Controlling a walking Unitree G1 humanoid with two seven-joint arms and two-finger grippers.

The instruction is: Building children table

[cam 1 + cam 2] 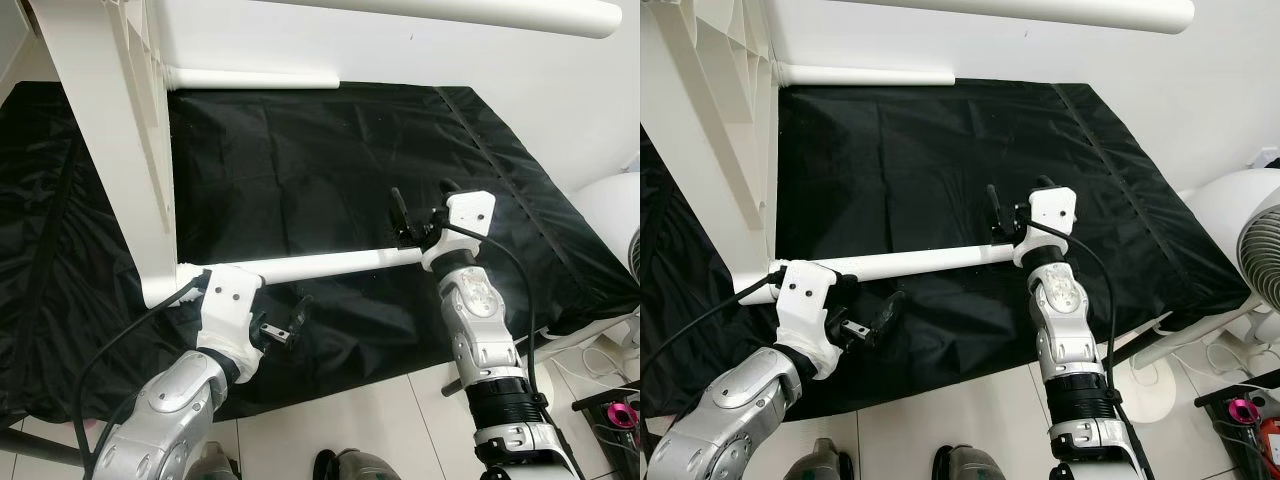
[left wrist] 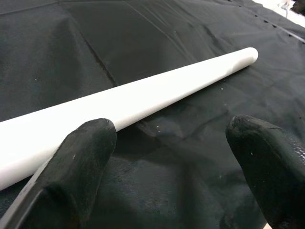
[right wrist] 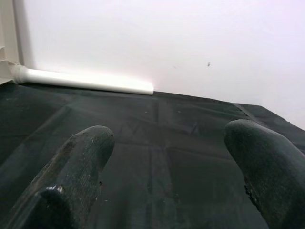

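- black cloth covers a work table in front of you, running up to a white wall, with pale floor tiles below its near edge.
- your table's white top panel stands on edge at the left of the cloth, its ribbed underside showing.
- one white table leg lies across the cloth just in front of you, one end by the panel's lower corner, the other end by your right arm's wrist.
- a second white leg lies along the foot of the wall at the far edge of the cloth, one end at the panel.
- a third white leg crosses the top of the head views, above the cloth.
- your left pincer sits low at the near side of the leg, close to its panel end, fingers apart; in the left wrist view one finger lies right beside the leg, and you cannot tell whether it touches.
- your right pincer is at the other end of the leg, fingers apart and pointing toward the wall; in the right wrist view the fingers frame bare cloth with nothing between them.
- a white fan stands at the right, off the cloth, with a pink object on the floor near it.
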